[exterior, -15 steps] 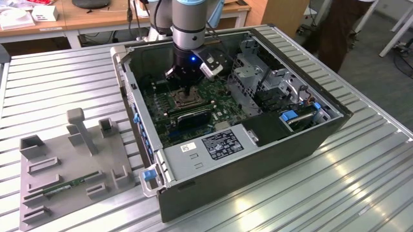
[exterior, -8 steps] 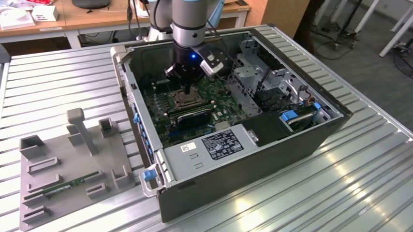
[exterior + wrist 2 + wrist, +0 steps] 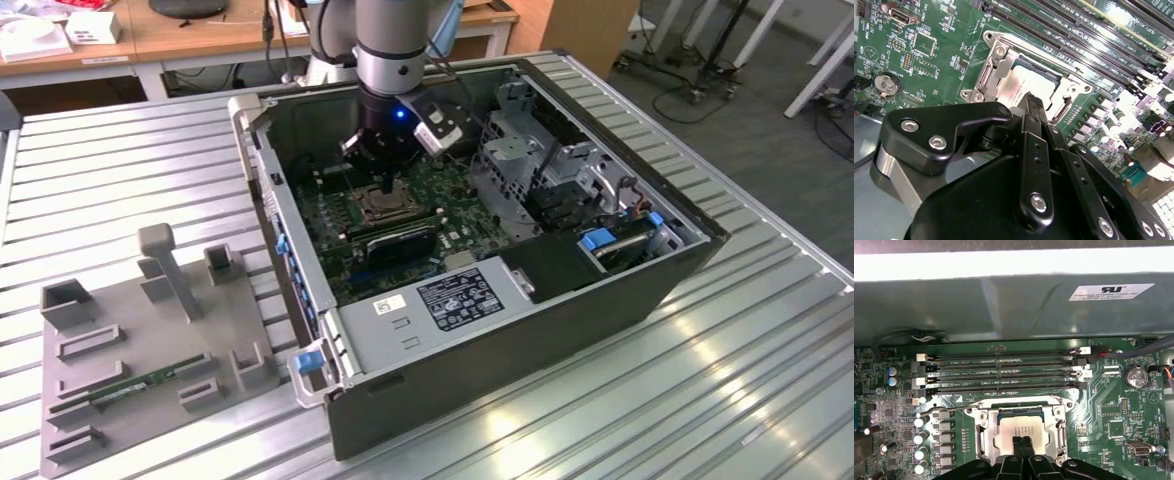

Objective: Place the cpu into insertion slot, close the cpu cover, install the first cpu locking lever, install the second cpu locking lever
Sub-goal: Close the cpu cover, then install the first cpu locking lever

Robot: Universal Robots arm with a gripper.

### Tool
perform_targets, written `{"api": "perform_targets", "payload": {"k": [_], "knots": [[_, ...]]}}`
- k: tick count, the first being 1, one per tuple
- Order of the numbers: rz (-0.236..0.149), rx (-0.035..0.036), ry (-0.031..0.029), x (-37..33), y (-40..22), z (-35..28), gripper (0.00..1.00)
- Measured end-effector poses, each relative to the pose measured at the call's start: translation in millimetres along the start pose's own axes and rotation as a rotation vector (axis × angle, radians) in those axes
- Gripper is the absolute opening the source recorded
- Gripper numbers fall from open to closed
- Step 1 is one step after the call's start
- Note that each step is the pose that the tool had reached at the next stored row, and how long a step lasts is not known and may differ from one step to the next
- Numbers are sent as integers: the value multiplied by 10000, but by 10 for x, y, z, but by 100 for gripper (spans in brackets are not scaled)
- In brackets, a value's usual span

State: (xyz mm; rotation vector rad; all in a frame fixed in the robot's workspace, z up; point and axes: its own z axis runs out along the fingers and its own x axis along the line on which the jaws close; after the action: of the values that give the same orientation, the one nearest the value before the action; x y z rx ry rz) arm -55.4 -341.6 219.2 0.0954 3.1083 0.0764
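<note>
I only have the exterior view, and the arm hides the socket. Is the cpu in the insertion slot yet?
Observer: Yes. The first wrist view shows the cpu seated there.
Operator: And the cover?
Observer: The cpu cover lies flat, framing the chip.
Operator: What about the end effector?
Observer: The end effector is shut, with its tips over the cpu. I cannot tell whether they touch it.

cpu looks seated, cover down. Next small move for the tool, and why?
Likely lift the tool straight up a little: its shut tips sit at the cpu top, and the cpu cover lies flat around it, so pressing there seems done.
</note>
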Motion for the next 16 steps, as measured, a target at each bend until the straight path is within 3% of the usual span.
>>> {"api": "perform_targets", "payload": {"k": [16], "knots": [[-1,7,4,0,0,-26,11]]}}
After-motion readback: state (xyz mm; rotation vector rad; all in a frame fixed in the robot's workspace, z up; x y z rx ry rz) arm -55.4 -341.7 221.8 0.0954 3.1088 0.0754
